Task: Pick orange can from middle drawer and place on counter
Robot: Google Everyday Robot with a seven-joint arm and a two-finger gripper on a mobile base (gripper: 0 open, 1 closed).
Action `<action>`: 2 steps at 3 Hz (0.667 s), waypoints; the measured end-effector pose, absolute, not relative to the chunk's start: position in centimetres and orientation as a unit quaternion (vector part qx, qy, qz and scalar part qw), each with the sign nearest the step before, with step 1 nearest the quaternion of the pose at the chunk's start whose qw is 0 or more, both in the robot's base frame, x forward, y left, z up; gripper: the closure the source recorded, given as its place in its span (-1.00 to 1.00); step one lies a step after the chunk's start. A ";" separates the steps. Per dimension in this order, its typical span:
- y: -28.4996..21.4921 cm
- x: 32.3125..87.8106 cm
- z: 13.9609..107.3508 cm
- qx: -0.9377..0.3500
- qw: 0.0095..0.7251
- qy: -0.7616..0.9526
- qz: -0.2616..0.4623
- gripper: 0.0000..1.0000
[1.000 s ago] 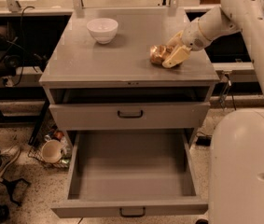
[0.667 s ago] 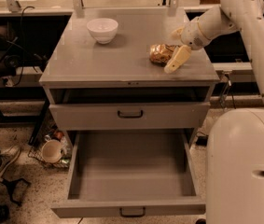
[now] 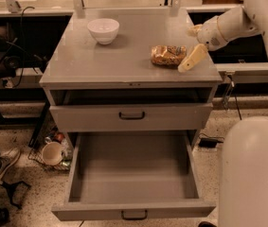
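1. Orange can lies sideways on desk, right side; middle drawer open.
2. Gripper just right of it, jaws wide, empty.
3. Placement looks done; next: retract without nudging can.

Dim warm light; hand over right edge of counter
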State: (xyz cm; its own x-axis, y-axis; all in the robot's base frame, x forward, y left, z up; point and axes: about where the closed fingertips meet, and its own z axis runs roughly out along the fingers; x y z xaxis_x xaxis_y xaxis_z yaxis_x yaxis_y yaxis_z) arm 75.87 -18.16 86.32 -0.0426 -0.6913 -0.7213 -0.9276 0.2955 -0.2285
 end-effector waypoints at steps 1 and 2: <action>-23.6 74.7 88.1 -0.534 0.420 0.723 0.125 -1.00; -30.2 71.7 90.4 -0.485 0.459 0.740 0.076 -1.00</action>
